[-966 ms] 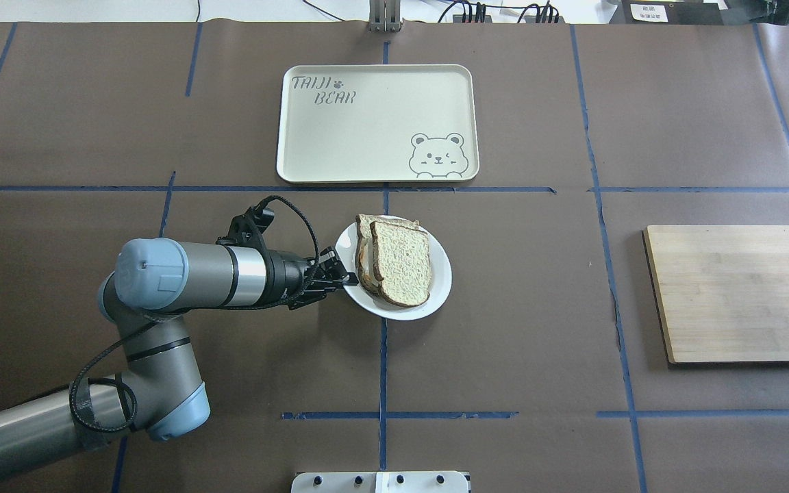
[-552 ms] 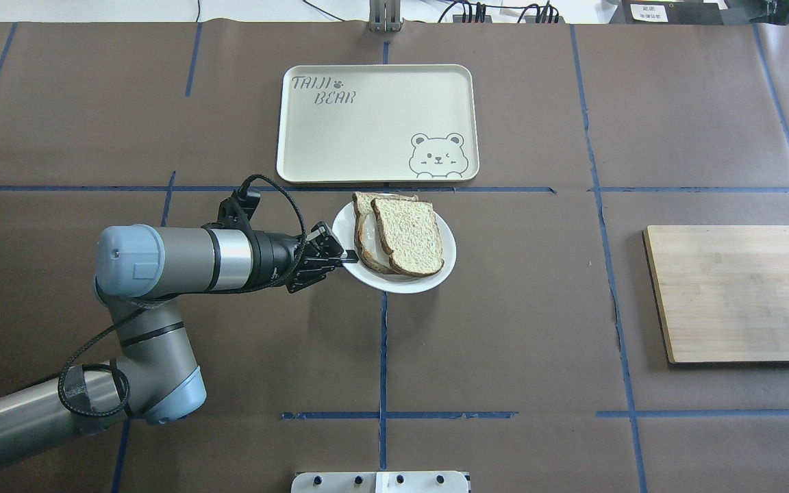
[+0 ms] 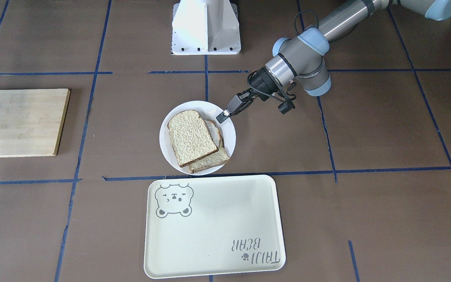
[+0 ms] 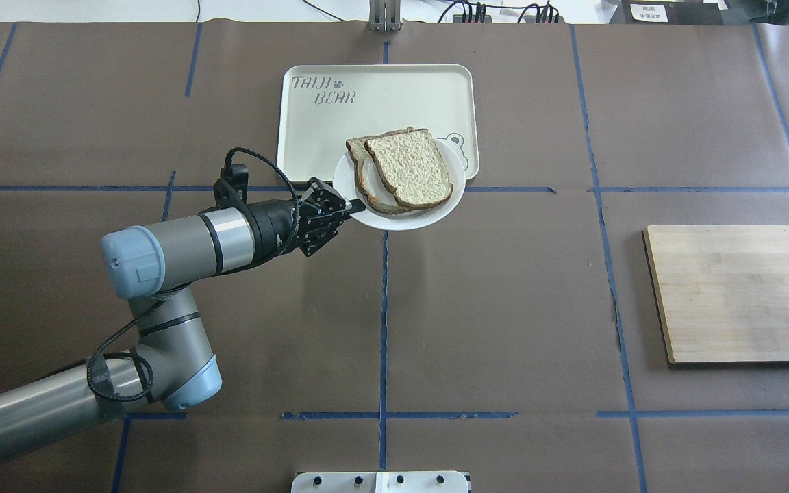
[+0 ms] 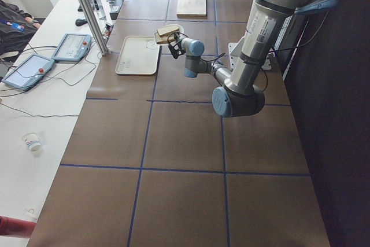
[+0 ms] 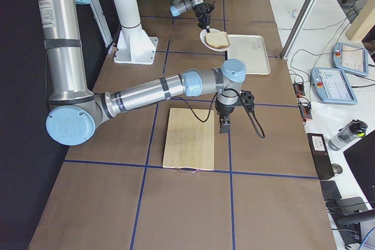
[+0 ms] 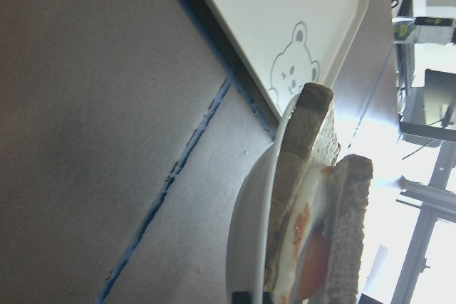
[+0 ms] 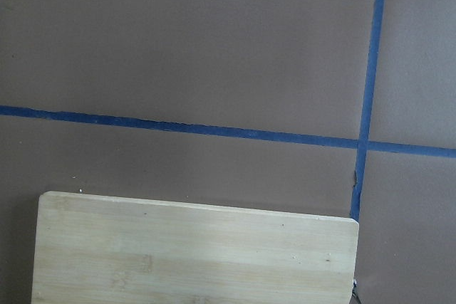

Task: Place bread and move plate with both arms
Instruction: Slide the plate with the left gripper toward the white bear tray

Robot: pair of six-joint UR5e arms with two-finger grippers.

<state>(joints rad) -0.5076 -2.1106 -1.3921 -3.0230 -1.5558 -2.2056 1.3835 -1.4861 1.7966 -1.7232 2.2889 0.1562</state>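
**A:** How far along is it?

**B:** Left gripper (image 4: 357, 204) is pinching the plate (image 4: 401, 220) by its rim. Plate's up off the table at the tray (image 4: 340, 116) edge, with the bread (image 4: 408, 168) on top. Bread's done I reckon, plate isn't set down yet. Right gripper (image 6: 224, 124) hangs by the board (image 4: 737, 294), can't tell its fingers.

My left arm (image 4: 182, 246) and right arm (image 6: 146, 91) are silver-grey tubes with light blue joint caps; a black cable (image 4: 264, 159) loops by each wrist (the base (image 3: 206, 27) is white).
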